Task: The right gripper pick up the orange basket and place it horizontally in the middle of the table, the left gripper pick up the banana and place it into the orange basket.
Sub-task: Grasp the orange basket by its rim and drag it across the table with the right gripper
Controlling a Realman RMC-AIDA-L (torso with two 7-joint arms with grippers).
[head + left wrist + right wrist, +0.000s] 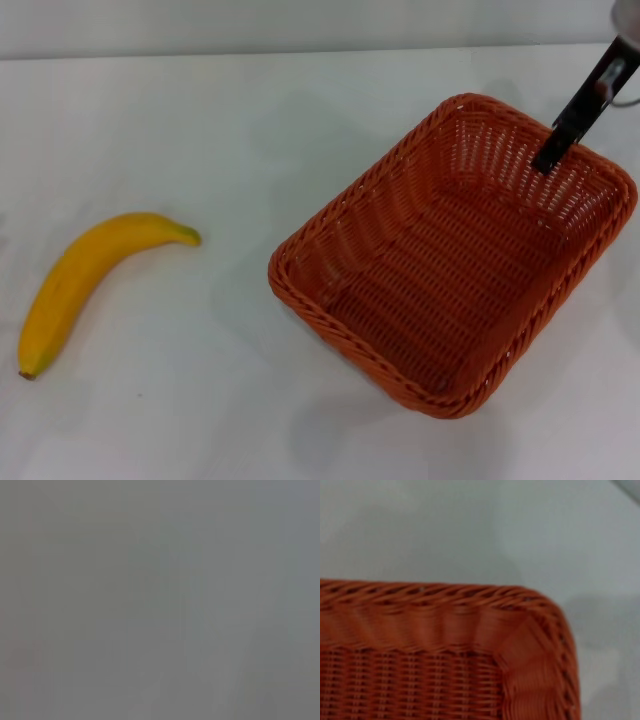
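Observation:
The orange basket [372, 212] stands on the white table [250, 130] at the right, turned diagonally and empty. My right gripper [550, 155] reaches down from the upper right, its black tip inside the basket against the far wall, just below the rim. The right wrist view shows one rounded corner of the basket [445, 625] from close above, with bare table [445, 530] beyond it. The yellow banana [85, 275] lies on the table at the left, well apart from the basket. My left gripper is out of view, and the left wrist view is a plain grey blur.
The table's far edge [300, 50] runs along the top of the head view, with a pale wall behind it. A broad stretch of bare table lies between banana and basket.

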